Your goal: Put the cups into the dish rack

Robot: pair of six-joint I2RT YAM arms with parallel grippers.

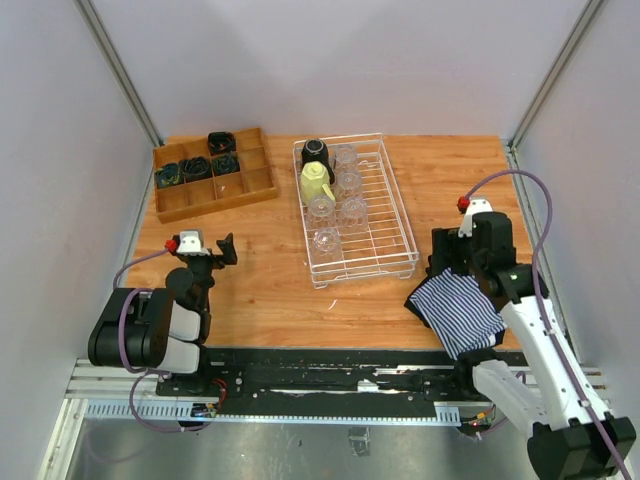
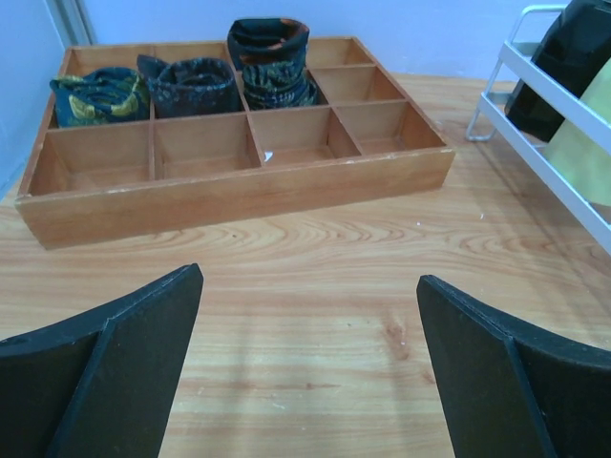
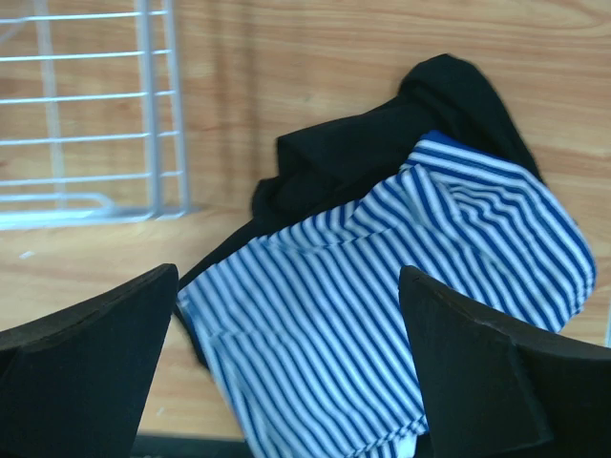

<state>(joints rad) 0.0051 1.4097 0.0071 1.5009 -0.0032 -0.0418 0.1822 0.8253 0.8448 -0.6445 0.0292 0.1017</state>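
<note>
Worktop (image 1: pixel 270 300), light wood, carries all items. Dish rack (image 1: pixel 385 230), white wire grid w/ raised sides, sits ctr-far and is the largest task item. Wooden compartment tray (image 1: pixel 215 203) sits far left w/ dark rolled items in some cells; not part of the task. Striped cloth (image 1: pixel 460 310) lies on black fabric, near right, just beside the rack's near-right corner.

Left fingers (image 2: pixel 115 372) are spread wide w/ nothing between them, low over bare wood and facing the tray. Right fingers (image 3: pixel 86 363) are likewise spread wide and empty, over the cloth.

Cups: every visible one is inside the rack, left half. Black mug (image 1: pixel 315 152) is at the far-left corner, w/ the yellow-green mug (image 1: pixel 317 183) just nearer. Clear tumblers (image 1: pixel 348 183) are beside and nearer. None is seen out on the worktop, so loading is judged complete or nearly so.

Handling (est.):
- Mugs: rigid, moderate weight, glazed and so slippery. Pinch the rim wall, one finger inside and one outside, or take the handle.
- Tumblers: light, rigid, slick, prob. fragile. Pinch the rim wall at low force. Set down gently, as the wires may tip them.
</note>
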